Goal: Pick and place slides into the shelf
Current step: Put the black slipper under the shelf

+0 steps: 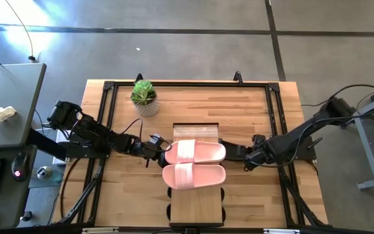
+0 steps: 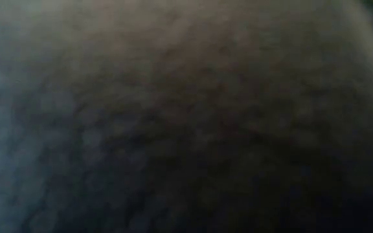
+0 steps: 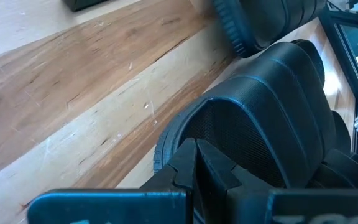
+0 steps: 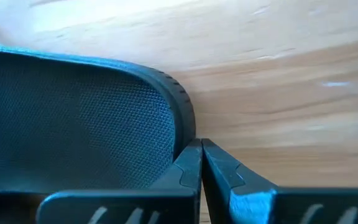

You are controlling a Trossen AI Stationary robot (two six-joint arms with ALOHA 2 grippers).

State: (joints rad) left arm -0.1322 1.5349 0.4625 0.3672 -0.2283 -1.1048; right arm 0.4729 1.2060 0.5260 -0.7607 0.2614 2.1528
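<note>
You have the pale pink pair (image 1: 193, 164) lying side by side across the shelf (image 1: 197, 205), at the centre of the worktop (image 1: 252, 104). Your left claw (image 1: 163, 151) sits at nine o'clock of the pair, your right claw (image 1: 234, 153) at three o'clock. Each wrist view shows closed fingers pinching the rim of a black slide: the left one (image 3: 260, 118) near its strap, the right one (image 4: 86, 130) at its sole edge. They look like light, flexible foam with ribbed edges, so I judge a rim or strap pinch will hold. No brand or writing is readable. The low view is blocked.
</note>
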